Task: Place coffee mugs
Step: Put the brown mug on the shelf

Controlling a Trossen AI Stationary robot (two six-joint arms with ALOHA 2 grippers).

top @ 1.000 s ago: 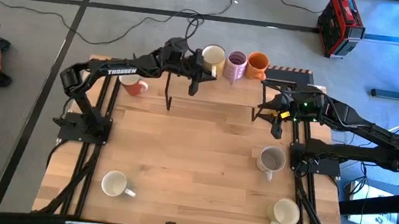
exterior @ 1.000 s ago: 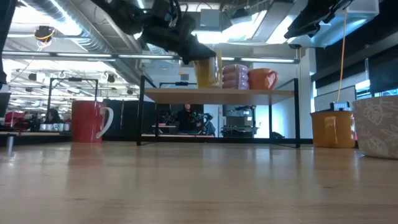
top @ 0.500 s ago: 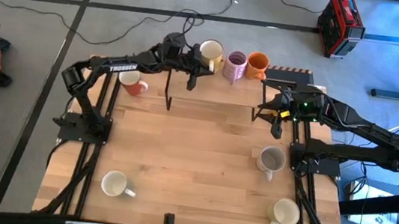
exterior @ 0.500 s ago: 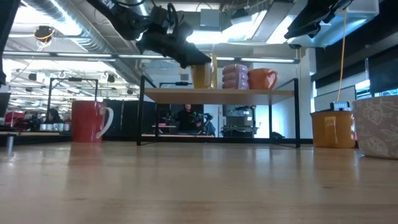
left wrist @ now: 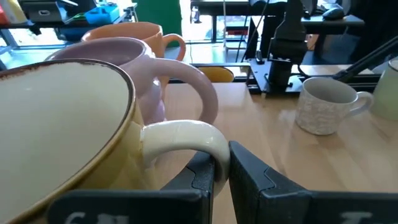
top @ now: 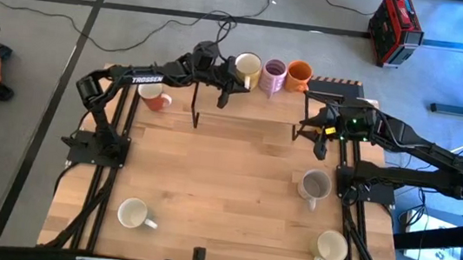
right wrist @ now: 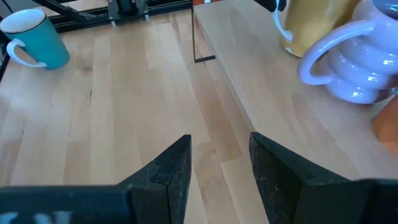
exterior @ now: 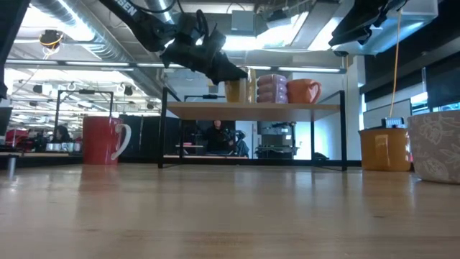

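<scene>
A mustard yellow mug (top: 246, 67) with a cream inside is at the left end of a row on a raised wooden shelf (exterior: 287, 108) at the table's far edge. Beside it stand a purple mug (top: 273, 75) and an orange mug (top: 299, 74). My left gripper (top: 229, 82) is shut on the yellow mug (left wrist: 62, 130). In the low view the mug's base (exterior: 237, 101) is level with the shelf top. My right gripper (right wrist: 221, 162) hangs open over the table's right side, near the shelf's right end, with nothing between its fingers. My left gripper pinches the yellow mug's handle (left wrist: 202, 140) between its two fingers, at the loop's lower outer part. The fingers come nearly level from the table's near-left side. The mug stands upright at the shelf top; whether its base bears on the shelf I cannot tell.
A red mug (top: 156, 99) stands at the table's far left. A grey mug (top: 314, 186) and a white mug (top: 330, 245) stand on the right side, and a teal mug (top: 134, 213) stands near left. The shelf's black legs (top: 196, 113) stand on the table.
My left gripper has sunk a little toward the shelf with the yellow mug, still shut on its handle. The mug has come down from above the shelf to the shelf top, next to the purple mug.
</scene>
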